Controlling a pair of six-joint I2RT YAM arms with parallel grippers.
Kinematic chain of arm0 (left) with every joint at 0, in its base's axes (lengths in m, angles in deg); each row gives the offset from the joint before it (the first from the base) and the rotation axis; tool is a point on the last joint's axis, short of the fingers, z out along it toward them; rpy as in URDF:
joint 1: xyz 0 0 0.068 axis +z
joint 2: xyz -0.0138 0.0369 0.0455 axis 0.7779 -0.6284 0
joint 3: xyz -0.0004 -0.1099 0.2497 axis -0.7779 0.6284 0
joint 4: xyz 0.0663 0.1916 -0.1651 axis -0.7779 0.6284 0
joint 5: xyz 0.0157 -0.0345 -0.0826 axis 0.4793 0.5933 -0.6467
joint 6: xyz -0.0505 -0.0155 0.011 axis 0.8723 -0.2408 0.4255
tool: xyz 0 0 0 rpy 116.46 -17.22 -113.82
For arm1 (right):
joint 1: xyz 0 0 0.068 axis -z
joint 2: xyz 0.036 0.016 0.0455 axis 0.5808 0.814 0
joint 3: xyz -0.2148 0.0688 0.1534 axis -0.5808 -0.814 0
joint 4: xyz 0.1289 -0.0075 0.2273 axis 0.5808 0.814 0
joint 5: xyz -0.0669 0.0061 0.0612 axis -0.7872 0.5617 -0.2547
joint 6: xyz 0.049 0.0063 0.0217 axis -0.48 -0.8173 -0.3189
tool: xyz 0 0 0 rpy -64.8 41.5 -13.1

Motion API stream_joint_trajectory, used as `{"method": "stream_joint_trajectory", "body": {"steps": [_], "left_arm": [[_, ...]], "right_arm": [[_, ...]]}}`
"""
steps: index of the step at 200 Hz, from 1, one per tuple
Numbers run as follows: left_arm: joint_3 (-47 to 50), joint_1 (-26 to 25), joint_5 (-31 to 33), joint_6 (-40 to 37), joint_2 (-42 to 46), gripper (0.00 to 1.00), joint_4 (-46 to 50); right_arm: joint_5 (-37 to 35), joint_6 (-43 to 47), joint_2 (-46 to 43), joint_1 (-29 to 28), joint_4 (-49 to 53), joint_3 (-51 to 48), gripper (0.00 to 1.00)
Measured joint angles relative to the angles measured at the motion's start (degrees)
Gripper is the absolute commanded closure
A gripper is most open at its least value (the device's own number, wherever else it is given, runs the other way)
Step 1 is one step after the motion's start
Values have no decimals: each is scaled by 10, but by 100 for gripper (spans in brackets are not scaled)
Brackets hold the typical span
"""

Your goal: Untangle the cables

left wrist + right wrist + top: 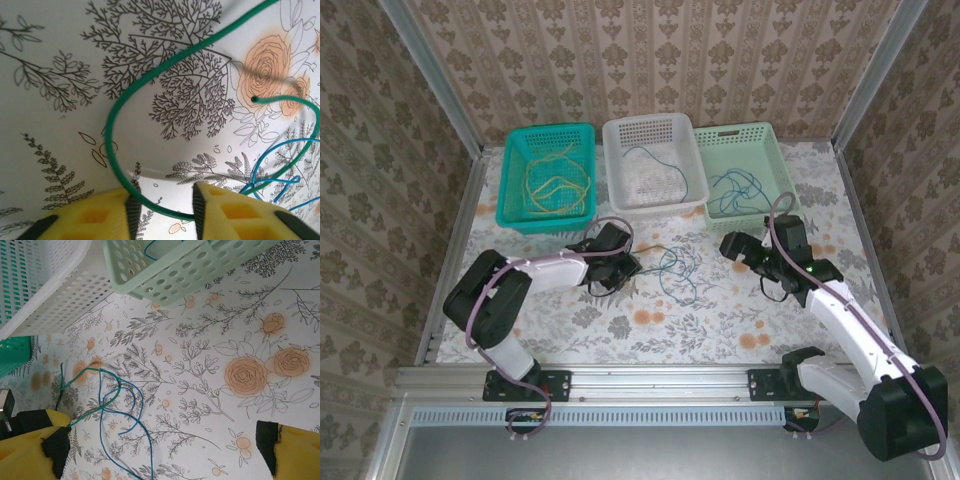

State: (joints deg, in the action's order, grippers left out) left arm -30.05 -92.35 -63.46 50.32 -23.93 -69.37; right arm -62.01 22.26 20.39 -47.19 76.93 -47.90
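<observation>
Cables: a loose tangle (672, 270) of green and blue strands lies on the desk (720, 320) between the two arms, just in front of the white basket (655, 208).
Green cable (112, 125): sweeps a wide loop across the desk, cut end free, and runs down through the gap between the left fingers (95, 215).
Blue cable (270, 175): bunched beside the green one. The right wrist view shows the two crossing each other several times.
Left fingers: apart, straddling the green strand and low to the desk, not closed on it.
Right fingers (35, 440): wide apart with nothing between them, held near the tangle's right side.
Step in hand: likely singling out the green strand for a grasp.
Next move: calls for closing on the green alone, then drawing it off gently, since the crossings may drag the blue along. The right arm could pin the blue.
Surroundings: teal basket (545, 222) holds yellow cables (555, 180), the white one holds one blue strand, and the pale green basket (750, 215) holds more blue.
In the way: the crossings themselves, and the basket walls close behind the tangle.
</observation>
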Motion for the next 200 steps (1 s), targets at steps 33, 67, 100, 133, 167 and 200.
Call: {"method": "stream_joint_trajectory", "body": {"steps": [33,67,100,133,167,200], "left_arm": [[0,0,11,5,-5,89,-3],[3,0,16,-4,0,99,-6],[9,-1,47,-21,17,100,5],[13,-9,87,-34,63,100,28],[19,-16,125,-40,110,100,43],[18,-23,154,-59,129,100,62]], "right_arm": [[-11,1,-24,0,17,-6,1],[-15,2,-31,0,34,-9,0],[-15,0,-39,0,42,-16,0],[-15,0,-46,-1,47,-17,0],[-15,-3,-44,-20,47,-17,1],[-15,-12,-28,-56,44,-17,1]]}}
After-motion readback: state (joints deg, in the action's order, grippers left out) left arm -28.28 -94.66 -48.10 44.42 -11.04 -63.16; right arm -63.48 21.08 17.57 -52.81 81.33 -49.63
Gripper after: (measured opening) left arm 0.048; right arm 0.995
